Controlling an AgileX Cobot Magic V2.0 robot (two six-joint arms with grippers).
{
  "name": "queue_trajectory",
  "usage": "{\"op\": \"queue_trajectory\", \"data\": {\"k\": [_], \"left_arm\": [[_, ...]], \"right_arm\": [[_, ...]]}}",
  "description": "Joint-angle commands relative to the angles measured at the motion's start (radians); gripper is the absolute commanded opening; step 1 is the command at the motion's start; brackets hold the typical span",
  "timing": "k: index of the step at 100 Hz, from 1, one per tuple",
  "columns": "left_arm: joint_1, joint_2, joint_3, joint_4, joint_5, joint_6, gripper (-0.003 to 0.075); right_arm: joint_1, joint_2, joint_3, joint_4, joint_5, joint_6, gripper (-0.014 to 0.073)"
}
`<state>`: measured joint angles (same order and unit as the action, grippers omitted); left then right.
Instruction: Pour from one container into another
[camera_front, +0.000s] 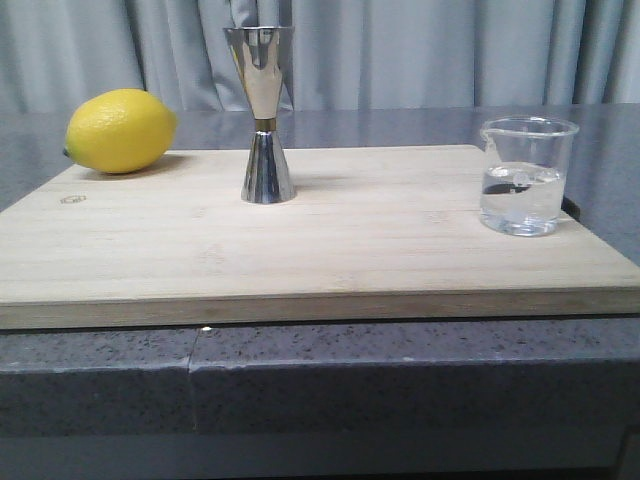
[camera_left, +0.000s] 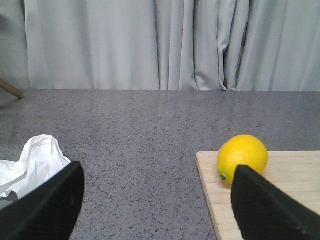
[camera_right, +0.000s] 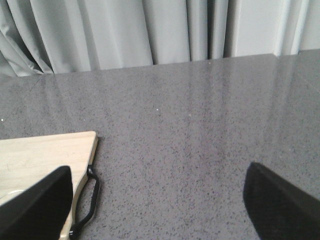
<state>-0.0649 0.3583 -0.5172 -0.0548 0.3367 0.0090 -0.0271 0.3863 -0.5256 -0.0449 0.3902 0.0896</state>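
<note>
One beaker (camera_front: 527, 176) and one jigger (camera_front: 264, 114) stand upright on the board (camera_front: 300, 250). Neither shows between either gripper's fingers: left gripper (camera_left: 155, 200) and right gripper (camera_right: 160, 200) gape wide, empty. One lemon (camera_left: 242, 158) lies just ahead of the left gripper's finger.

staged bar or kitchen counter — set up for a drink-pouring trial

speckled grey stone-look countertop (camera_front: 400, 365) carrying a pale wooden cutting board (camera_front: 330, 250), with a lemon (camera_front: 120, 130), a polished steel jigger (camera_front: 264, 115) and a small glass beaker (camera_front: 525, 175) holding clear liquid standing on it — plain grey curtains (camera_front: 450, 50) closing off the whole background, crumpled white tissue (camera_left: 32, 162) lying on the counter beside the board.
</note>
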Motion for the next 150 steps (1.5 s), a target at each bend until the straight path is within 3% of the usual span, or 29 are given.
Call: {"op": "queue_trajectory", "data": {"k": [1,20,37,60,77,103,123,150], "left_arm": [[-0.004,0.017,-0.035,-0.021,-0.089,-0.009,0.0564],[-0.004,0.030,-0.042,-0.021,-0.073,-0.009,0.0564],[-0.005,0.121,-0.135,-0.036,0.061,0.013,0.0564],[-0.005,0.349,-0.303,-0.298,0.303,0.292,0.0564],[-0.005,0.539,-0.364,-0.667,0.446,0.628,0.0564],[-0.005,0.823,-0.364,-1.218,0.543,1.277,0.0564],[-0.046,1.005,-0.364,-1.456,0.640,1.646,0.0564],[-0.162,1.158,-0.364,-1.697,0.642,2.028,0.0564]], "right_arm": [[0.000,0.015,-0.036,-0.030,-0.096,-0.007,0.0627],[0.000,0.015,-0.040,-0.032,-0.058,-0.007,0.0627],[0.000,0.027,-0.078,-0.032,0.007,-0.010,0.0628],[0.000,0.121,-0.137,-0.032,0.107,-0.019,0.0627],[0.000,0.187,-0.150,-0.030,0.132,-0.019,0.0627],[0.000,0.203,-0.150,-0.026,0.130,-0.019,0.0627],[0.000,0.203,-0.150,-0.026,0.128,-0.019,0.0627],[0.000,0.203,-0.150,-0.026,0.126,-0.019,0.0627]]}}
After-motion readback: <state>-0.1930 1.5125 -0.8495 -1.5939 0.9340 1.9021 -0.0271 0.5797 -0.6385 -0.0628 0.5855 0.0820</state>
